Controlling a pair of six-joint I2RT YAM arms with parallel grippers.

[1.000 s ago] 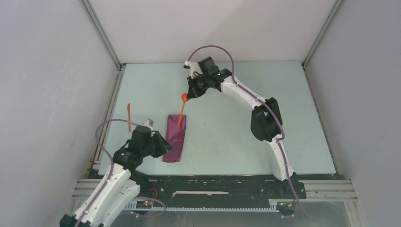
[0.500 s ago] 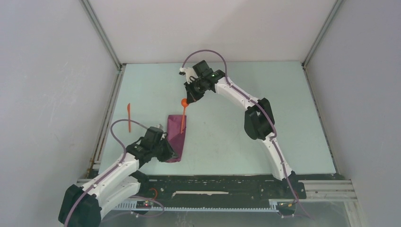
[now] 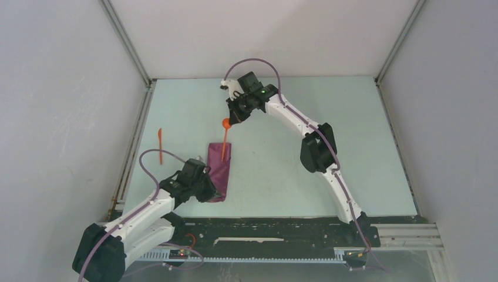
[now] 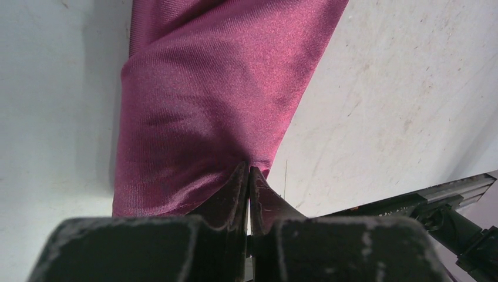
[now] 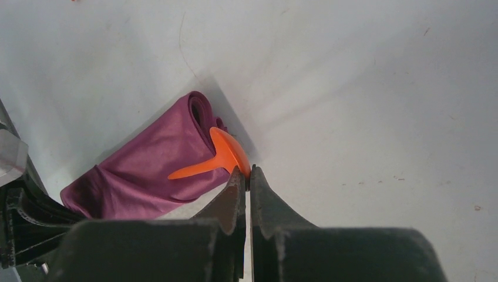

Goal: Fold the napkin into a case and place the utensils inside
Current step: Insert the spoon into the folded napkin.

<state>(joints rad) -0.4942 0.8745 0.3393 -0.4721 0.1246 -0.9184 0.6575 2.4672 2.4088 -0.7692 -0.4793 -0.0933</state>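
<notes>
**Top external view**
- Table (image 3: 282, 158): flat, pale mint-green, matt; grey-white walls on three sides.
- Case (image 3: 218, 173): one. A long, narrow maroon cloth pouch with a slight sheen. It lies in the table's near-left part, its length running from the near edge toward the far edge.
- Orange spoon (image 3: 224, 140): one, thin bright plastic. The round bowl sits just beyond the case's far end and the straight handle crosses onto that end.
- Second orange utensil (image 3: 160, 145): one thin, pointed sliver close to the table's left edge, well apart from the case. Its type is too small to make out.
- Arms: two, white shells with black joints and purple cables. The left arm (image 3: 147, 208) reaches to the case's near end and hides that corner. The right arm (image 3: 293, 120) reaches to the spoon's bowl.

**Left wrist view**
- The case (image 4: 205, 106) shows a fine, glossy twill weave, softly creased, with a hemmed near edge. Its far end is cut off at the top of the view.
- Left jaws: black, rough-surfaced fingers (image 4: 226, 200) closed to a hairline slit, pinching the case's near hem.

**Right wrist view**
- The case's (image 5: 147, 170) far end shows rolled layers.
- The spoon's (image 5: 223, 155) bowl touches the fingertips. Whether the handle's tip is under a layer of cloth cannot be told.
- Right jaws: pressed together on the rim of the spoon's bowl.
- The table (image 5: 352, 88) shows faint scuffs.
</notes>
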